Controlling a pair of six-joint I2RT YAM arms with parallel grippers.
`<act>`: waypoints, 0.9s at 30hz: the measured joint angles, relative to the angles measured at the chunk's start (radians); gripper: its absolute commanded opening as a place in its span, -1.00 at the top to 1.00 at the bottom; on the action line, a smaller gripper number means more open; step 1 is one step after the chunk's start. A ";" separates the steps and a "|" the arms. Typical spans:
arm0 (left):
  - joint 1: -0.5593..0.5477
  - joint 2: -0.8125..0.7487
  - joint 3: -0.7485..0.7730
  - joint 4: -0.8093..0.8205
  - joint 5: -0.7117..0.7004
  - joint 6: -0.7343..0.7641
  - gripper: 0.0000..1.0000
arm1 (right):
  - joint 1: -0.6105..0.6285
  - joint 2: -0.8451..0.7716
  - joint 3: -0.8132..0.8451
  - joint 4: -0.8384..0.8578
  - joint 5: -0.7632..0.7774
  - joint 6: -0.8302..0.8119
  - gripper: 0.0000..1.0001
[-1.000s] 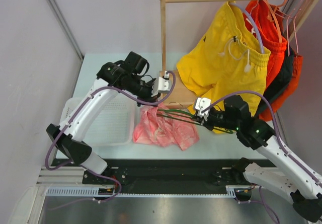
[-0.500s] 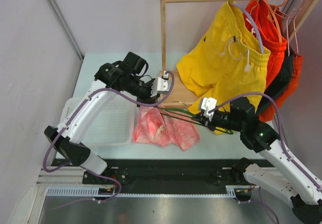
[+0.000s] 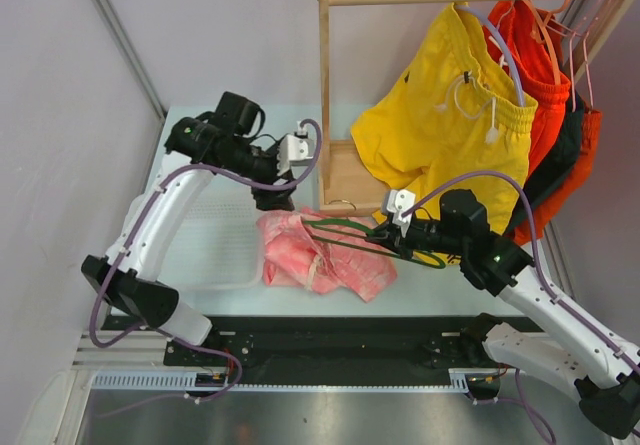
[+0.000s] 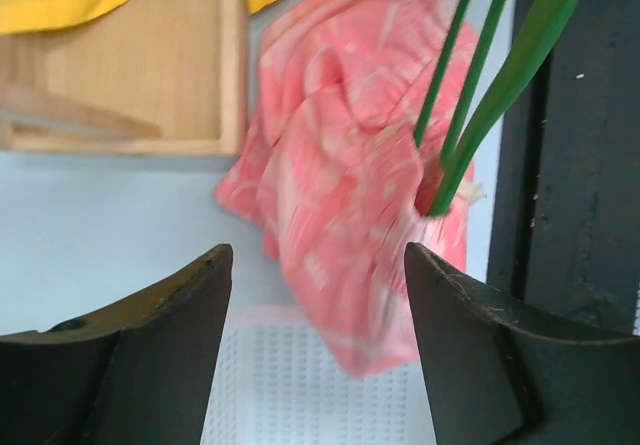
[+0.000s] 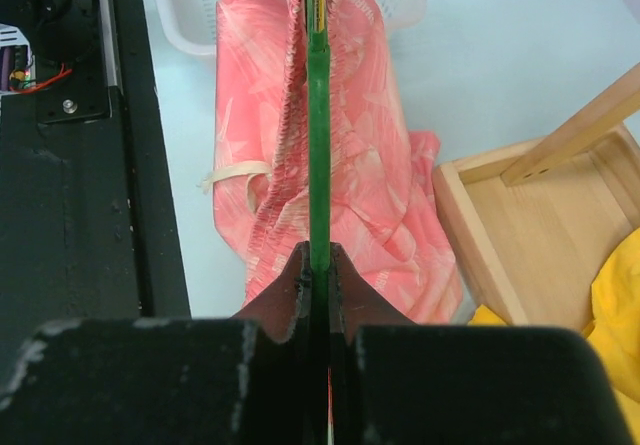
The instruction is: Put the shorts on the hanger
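Note:
The pink mottled shorts lie crumpled on the table, their left edge over the rim of the white basket. The thin green hanger lies slantwise across them. Its far end pokes into the gathered waistband. My right gripper is shut on the hanger, its fingertips pinching the green wire. My left gripper hovers above the shorts' upper left part, open with nothing between its fingers. In the left wrist view the shorts and the hanger's wires lie below.
A white perforated basket sits left of the shorts. Behind them is the wooden rack's base and post. Yellow shorts and orange-red shorts hang from the rod. A black rail runs along the near edge.
My left gripper has opened, let go of the shorts and drawn back and to the left. The shorts have settled lower and further left. The right gripper still holds the hanger.

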 measured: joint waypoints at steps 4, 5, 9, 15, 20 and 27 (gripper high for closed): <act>0.055 -0.067 -0.032 -0.003 -0.010 0.097 -0.57 | -0.008 0.000 -0.009 0.011 -0.003 0.011 1.00; 0.053 -0.103 -0.064 -0.004 -0.012 0.119 -0.57 | -0.010 0.000 -0.010 0.013 -0.005 0.013 1.00; 0.026 -0.228 -0.193 -0.008 -0.039 0.150 -0.58 | -0.016 0.000 -0.010 0.024 -0.011 0.021 1.00; -0.083 -0.268 -0.355 0.150 -0.124 0.119 -0.34 | -0.018 0.000 -0.010 0.045 -0.019 0.029 1.00; -0.149 -0.253 -0.425 0.265 -0.174 0.085 0.63 | -0.011 0.000 -0.010 0.048 -0.026 0.028 1.00; -0.148 -0.246 -0.429 0.287 -0.166 0.040 1.00 | -0.004 -0.002 -0.010 0.063 0.002 0.027 0.01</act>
